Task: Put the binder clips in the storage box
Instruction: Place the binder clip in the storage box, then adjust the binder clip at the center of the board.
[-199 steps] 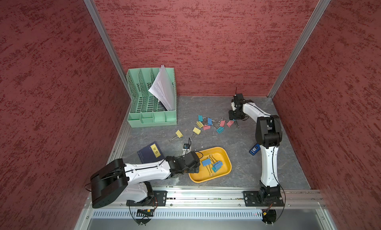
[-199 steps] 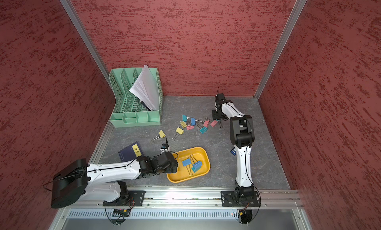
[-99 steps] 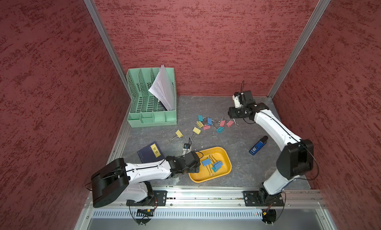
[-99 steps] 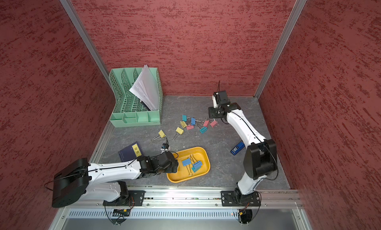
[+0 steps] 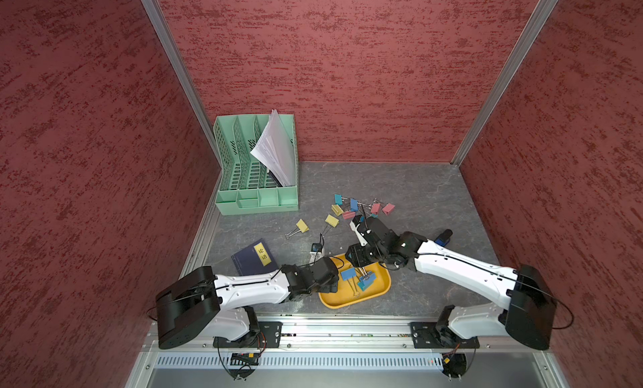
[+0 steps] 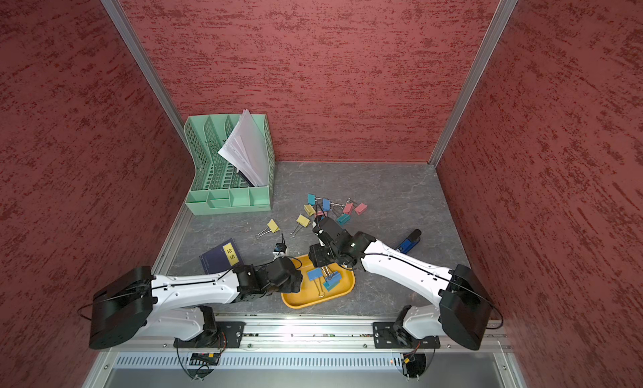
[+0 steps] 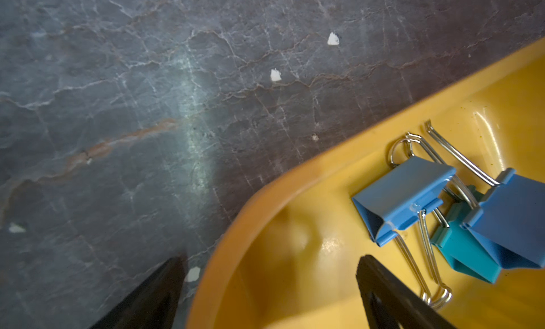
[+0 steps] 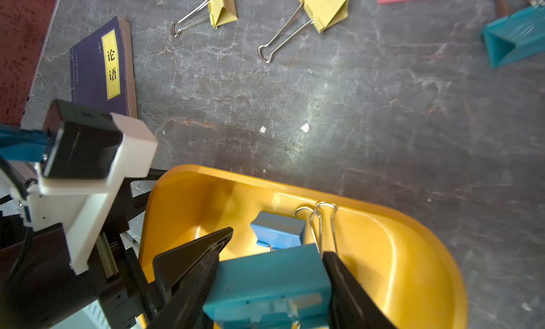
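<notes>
Teal clip (image 8: 267,280) newly over glossy tub (image 8: 413,253)

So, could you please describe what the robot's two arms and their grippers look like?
The left arm and right arm have white link shells, bulky black joints and thin black cables along them. The left gripper and right gripper have black, tapering wedge-shaped fingers. A white mount carries a black camera.

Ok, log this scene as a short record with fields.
right gripper: shut on a teal clip, over the storage box
left gripper: open, fingers either side of the box's rim
in box: three binder clips, two blue, one teal
on table: at least eight loose clips, stapler, book, file organizer
</notes>
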### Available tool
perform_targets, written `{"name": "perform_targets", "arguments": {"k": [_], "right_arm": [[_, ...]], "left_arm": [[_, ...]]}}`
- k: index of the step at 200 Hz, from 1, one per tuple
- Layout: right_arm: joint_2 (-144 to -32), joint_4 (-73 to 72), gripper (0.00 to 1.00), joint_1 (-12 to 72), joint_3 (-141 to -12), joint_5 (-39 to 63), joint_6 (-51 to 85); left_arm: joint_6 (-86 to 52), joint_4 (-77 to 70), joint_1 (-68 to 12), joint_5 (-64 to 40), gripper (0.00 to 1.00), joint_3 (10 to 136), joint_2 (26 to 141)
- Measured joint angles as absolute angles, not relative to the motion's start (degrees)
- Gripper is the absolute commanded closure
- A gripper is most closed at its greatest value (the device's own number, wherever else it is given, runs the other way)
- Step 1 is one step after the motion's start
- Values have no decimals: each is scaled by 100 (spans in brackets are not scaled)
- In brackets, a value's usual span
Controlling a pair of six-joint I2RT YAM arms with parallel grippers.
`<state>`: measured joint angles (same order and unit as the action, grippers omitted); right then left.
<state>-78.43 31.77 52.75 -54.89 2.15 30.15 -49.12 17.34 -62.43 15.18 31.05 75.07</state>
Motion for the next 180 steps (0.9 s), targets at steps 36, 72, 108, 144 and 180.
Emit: {"name": "perform_targets", "arguments": {"k": [36,72,108,144,180], "right_arm": [[-8169,2836,37,5688,-5400,16,3564],[-8230,2755,8,5734,-5284,-14,3793],[-7918,3107,2,5380,-5332,-174,3310],[-7806,3210,6,2788,-5940,36,2456],[-9502,3192,2,1310,-7526,69,1494]], "left_arm": [[-4932,1774,-6243,1555,4,3017,7389],[-4934,1811,-6243,1559,4,3015,7369],[-4950,1811,-6243,1559,4,2995,7369],[-4950,1811,-6243,1562,4,2993,7369],[-4950,1817,-6243,1559,4,2993,7369]]}}
